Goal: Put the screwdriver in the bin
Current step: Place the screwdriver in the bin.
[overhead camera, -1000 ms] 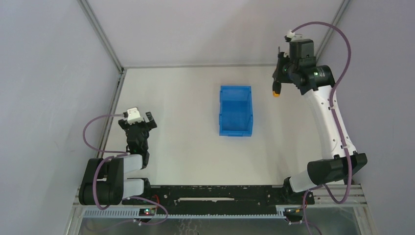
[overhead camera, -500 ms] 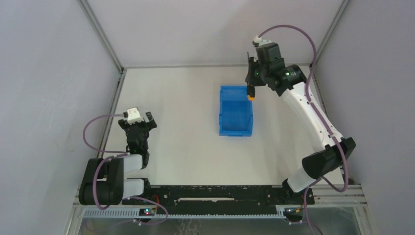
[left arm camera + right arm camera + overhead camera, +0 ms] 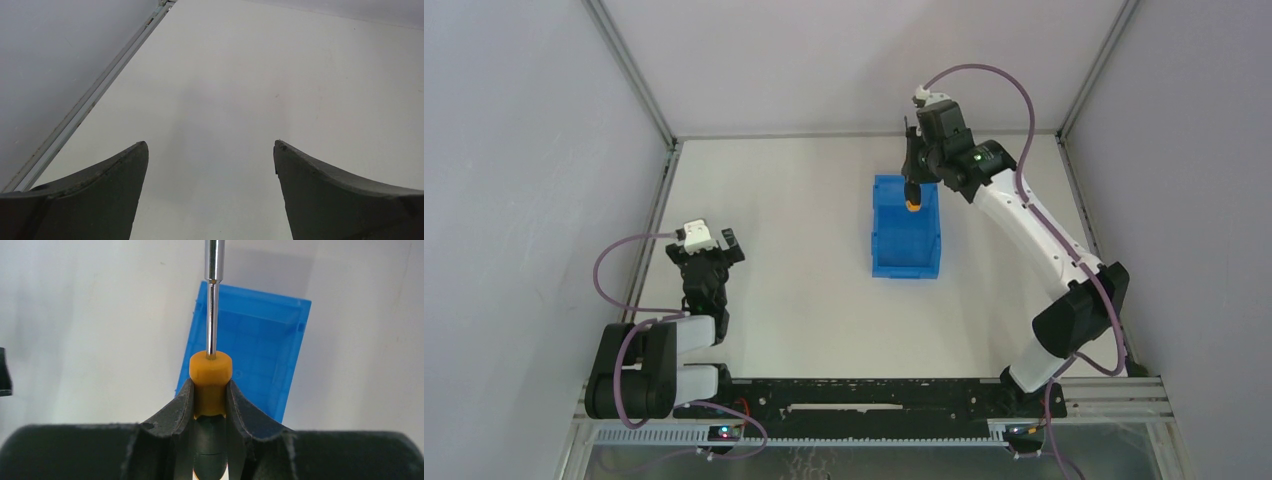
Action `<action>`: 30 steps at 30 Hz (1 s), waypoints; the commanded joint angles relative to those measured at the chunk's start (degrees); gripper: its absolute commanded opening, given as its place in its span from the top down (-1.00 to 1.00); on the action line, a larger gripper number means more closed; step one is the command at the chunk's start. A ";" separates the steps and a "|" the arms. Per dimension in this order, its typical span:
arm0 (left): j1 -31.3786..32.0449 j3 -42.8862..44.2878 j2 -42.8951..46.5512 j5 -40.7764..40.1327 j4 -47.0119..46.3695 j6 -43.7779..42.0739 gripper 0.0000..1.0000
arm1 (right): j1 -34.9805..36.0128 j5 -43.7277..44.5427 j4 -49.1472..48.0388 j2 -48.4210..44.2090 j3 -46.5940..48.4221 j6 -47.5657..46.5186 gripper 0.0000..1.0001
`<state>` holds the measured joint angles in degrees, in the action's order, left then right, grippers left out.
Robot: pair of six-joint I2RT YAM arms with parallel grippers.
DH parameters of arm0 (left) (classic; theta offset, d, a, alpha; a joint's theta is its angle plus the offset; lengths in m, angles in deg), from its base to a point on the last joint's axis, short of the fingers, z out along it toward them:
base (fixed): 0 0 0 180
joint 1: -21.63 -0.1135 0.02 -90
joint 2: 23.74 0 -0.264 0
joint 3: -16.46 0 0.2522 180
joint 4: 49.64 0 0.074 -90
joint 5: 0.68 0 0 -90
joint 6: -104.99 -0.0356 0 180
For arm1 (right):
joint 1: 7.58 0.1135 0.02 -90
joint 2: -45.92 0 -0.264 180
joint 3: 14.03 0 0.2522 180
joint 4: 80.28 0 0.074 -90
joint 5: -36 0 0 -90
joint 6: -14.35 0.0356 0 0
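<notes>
The blue bin (image 3: 905,229) stands in the middle of the white table. My right gripper (image 3: 912,180) is shut on the screwdriver (image 3: 911,198) and holds it in the air over the bin's far end. In the right wrist view the jaws clamp the orange-and-black handle (image 3: 210,377), the silver shaft points away from me, and the bin (image 3: 260,340) lies below it. My left gripper (image 3: 714,252) is open and empty, low at the left side of the table. In the left wrist view its two fingers (image 3: 100,185) frame bare table.
Grey walls close in the table on the left, back and right. A metal rail (image 3: 95,95) runs along the left wall's foot. The black frame (image 3: 864,392) with both arm bases lies along the near edge.
My right arm has swung left with the screwdriver, from beyond the bin's right side to over the bin's far end. The left arm has not moved.
</notes>
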<state>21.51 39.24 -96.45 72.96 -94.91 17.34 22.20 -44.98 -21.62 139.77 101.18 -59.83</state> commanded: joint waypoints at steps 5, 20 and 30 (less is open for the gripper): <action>0.30 1.98 0.46 -0.74 -1.80 -1.38 -1.00 | 0.46 1.26 -12.67 -2.75 -13.67 2.31 0.66; 0.30 2.00 0.46 -0.69 -1.80 -1.38 -1.00 | 2.15 3.05 -21.09 7.92 -22.88 2.39 0.68; 0.30 1.97 0.47 -0.71 -1.80 -1.38 -1.00 | 2.65 3.74 -23.55 13.53 -23.83 2.09 0.59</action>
<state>21.51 39.24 -96.45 72.96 -94.91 17.36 24.35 -42.69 -41.33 153.03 77.79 -58.24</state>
